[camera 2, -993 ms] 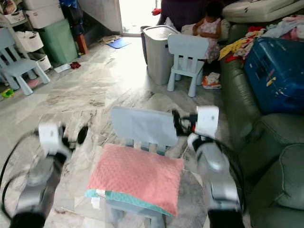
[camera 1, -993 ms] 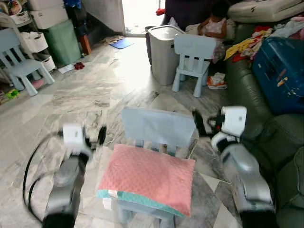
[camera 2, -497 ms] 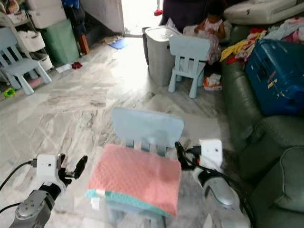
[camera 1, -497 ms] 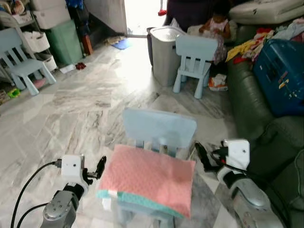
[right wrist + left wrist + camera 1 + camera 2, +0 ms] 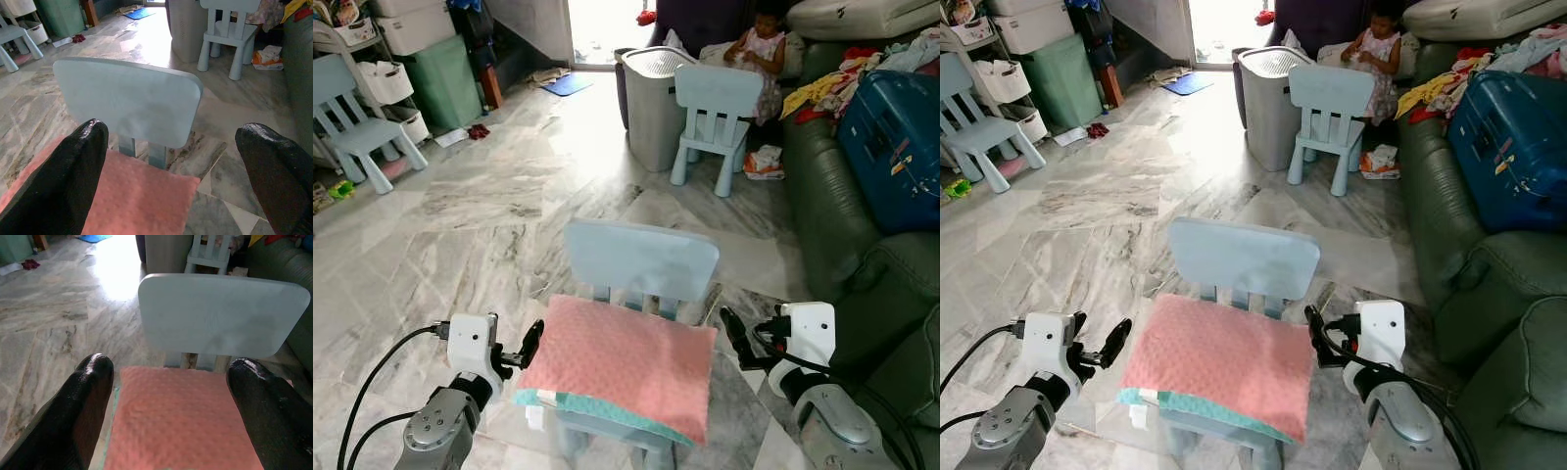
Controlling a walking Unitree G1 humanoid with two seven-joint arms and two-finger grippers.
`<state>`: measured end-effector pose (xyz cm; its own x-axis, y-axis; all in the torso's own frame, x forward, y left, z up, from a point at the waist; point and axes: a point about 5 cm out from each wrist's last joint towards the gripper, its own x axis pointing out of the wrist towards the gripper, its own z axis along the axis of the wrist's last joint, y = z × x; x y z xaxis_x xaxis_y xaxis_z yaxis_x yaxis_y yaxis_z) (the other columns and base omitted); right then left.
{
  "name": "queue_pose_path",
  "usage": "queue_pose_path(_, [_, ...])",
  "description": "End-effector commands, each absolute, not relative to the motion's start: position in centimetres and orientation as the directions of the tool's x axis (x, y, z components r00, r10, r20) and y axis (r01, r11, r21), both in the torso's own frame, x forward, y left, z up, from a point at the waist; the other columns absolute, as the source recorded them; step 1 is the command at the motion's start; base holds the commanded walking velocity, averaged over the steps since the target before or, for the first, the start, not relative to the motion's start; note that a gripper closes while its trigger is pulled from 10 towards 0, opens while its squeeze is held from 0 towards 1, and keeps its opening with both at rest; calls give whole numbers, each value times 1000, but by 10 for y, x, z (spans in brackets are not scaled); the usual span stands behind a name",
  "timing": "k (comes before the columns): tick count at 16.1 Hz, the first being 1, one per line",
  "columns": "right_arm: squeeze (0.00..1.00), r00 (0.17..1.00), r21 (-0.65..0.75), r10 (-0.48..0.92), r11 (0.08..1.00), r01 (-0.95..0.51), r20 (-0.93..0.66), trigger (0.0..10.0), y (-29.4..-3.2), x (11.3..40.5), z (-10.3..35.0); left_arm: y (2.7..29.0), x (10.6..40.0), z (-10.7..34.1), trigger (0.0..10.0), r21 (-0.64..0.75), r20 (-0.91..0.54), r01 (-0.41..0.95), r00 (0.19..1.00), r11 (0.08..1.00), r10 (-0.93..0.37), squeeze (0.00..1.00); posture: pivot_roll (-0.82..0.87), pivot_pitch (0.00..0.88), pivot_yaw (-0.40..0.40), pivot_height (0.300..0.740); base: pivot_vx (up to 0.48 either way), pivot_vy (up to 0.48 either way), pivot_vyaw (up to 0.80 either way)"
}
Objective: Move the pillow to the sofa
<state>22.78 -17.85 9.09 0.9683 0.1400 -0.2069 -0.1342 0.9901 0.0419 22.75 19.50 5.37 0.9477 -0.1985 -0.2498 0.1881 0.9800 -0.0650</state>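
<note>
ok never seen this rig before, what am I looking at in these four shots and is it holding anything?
It's a walking humanoid with two silver arms, each ending in two long black fingers. The two wide pictures come from a stereo camera on its head, looking down and forward. The other two come from cameras on its wrists, looking out between each gripper's own fingers.

In front of it stands a small pale blue chair with a pink pillow lying on the seat. The left gripper sits beside the pillow's left edge, the right gripper beside its right edge. Both are open, and nothing is held yet.

The green sofa, where the pillow should go, runs along the robot's right, with a blue suitcase and clothes on it. Farther back are a grey laundry basket, another blue chair and a seated person.
</note>
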Motion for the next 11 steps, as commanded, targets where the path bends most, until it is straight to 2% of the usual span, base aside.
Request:
queue_pose_path(1, [0,971,41,152,988,-147,-185,10000,-174,228,98,196,226,56,10000,-57,-254,189,947,980,-198,0,-115,30,50,740,0,0,0])
queue_pose_path(3, [0,970,41,155,988,-150,-187,10000,-173,229,99,195,226,57,10000,-63,-255,189,946,980,-199,0,-113,33,48,736,0,0,0])
queue_pose_path(11, [0,970,44,167,986,-161,-178,10000,-170,234,102,193,229,58,10000,-67,-254,187,947,980,-198,0,-117,33,49,662,0,0,0])
